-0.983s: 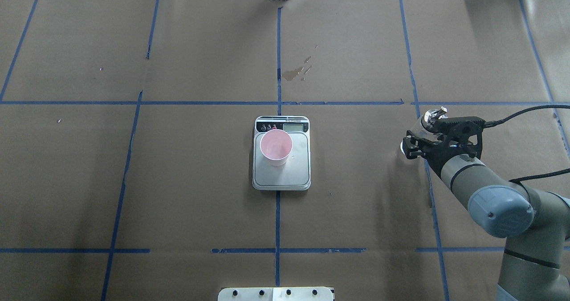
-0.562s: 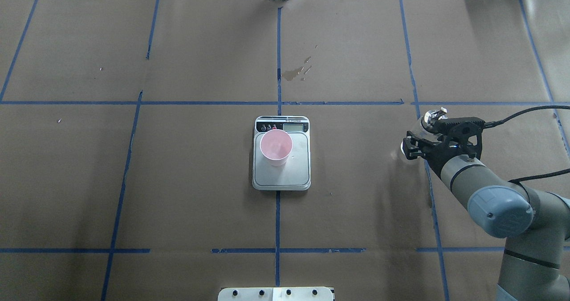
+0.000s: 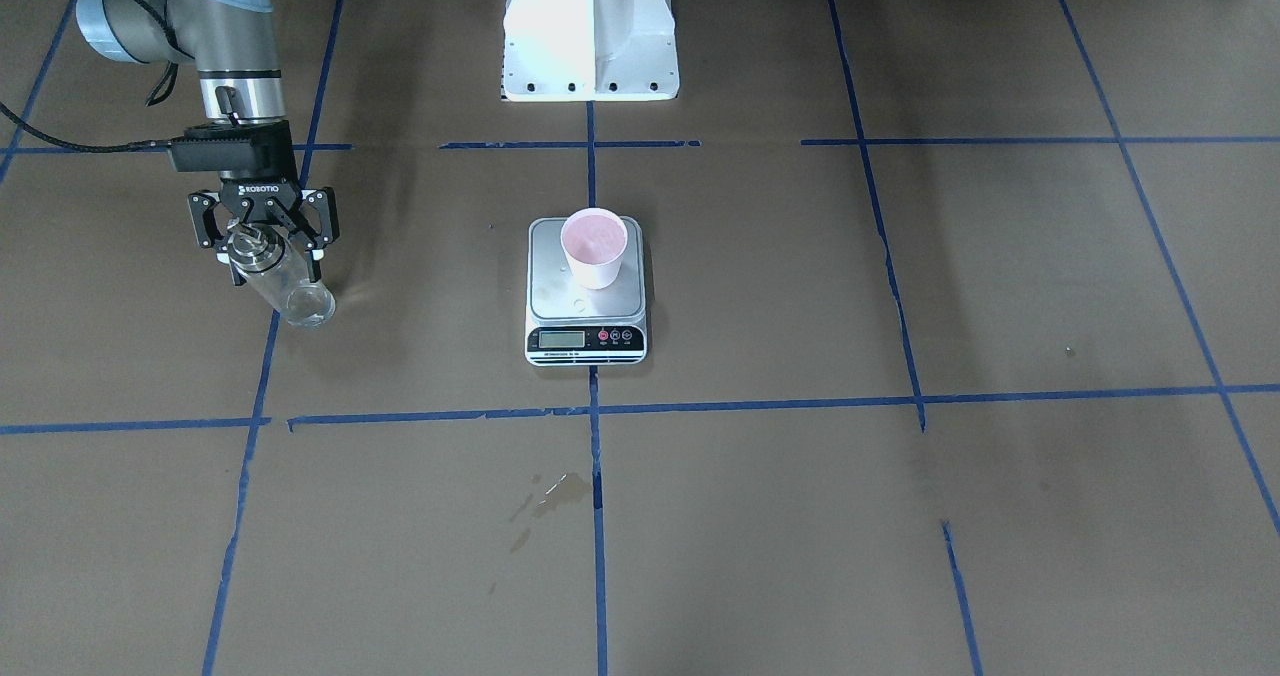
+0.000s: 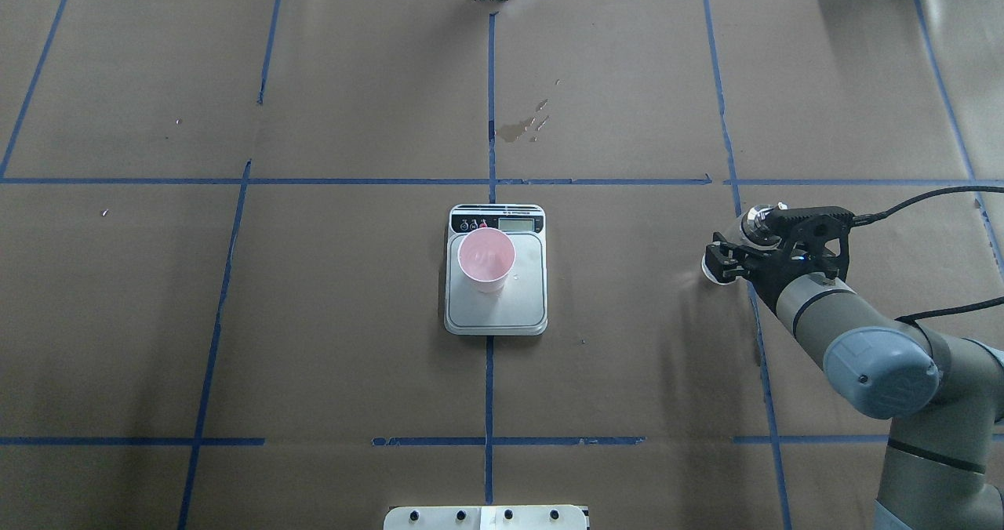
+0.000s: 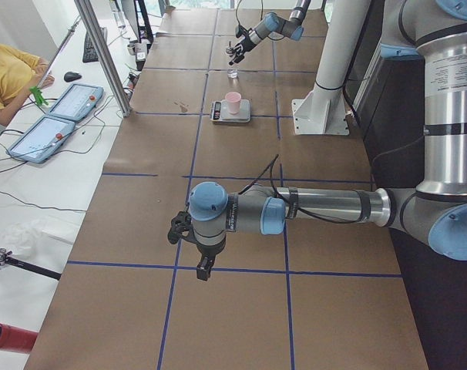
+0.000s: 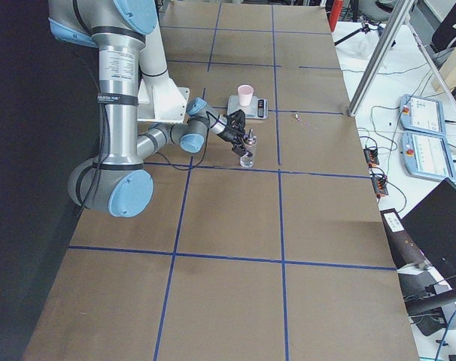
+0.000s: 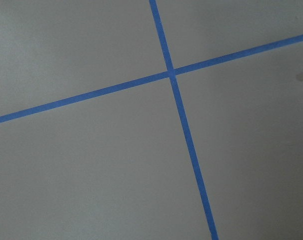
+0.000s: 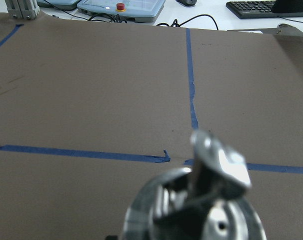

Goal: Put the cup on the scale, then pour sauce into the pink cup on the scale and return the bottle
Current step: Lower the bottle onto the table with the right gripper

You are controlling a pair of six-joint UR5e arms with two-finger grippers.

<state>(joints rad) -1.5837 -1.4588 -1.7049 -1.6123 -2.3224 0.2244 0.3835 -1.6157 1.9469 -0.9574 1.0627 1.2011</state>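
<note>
One cup (image 3: 594,244) on scale (image 3: 556,304); bottle (image 3: 300,294) within right end effector (image 3: 277,264).

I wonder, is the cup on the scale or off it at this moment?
On it: the cup stands upright on the scale's steel platform, inside its edges, in the front and overhead views.

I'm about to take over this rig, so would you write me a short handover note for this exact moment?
Right gripper: shut on the bottle, which is upright on the robot's right of the scale, base at or near the table.
Left gripper: out at the robot's far left; open.
Done: cup stands on the scale.
Unclear: whether the pour has happened; check the cup.
To do: pour if needed, then release the bottle and retract.
</note>
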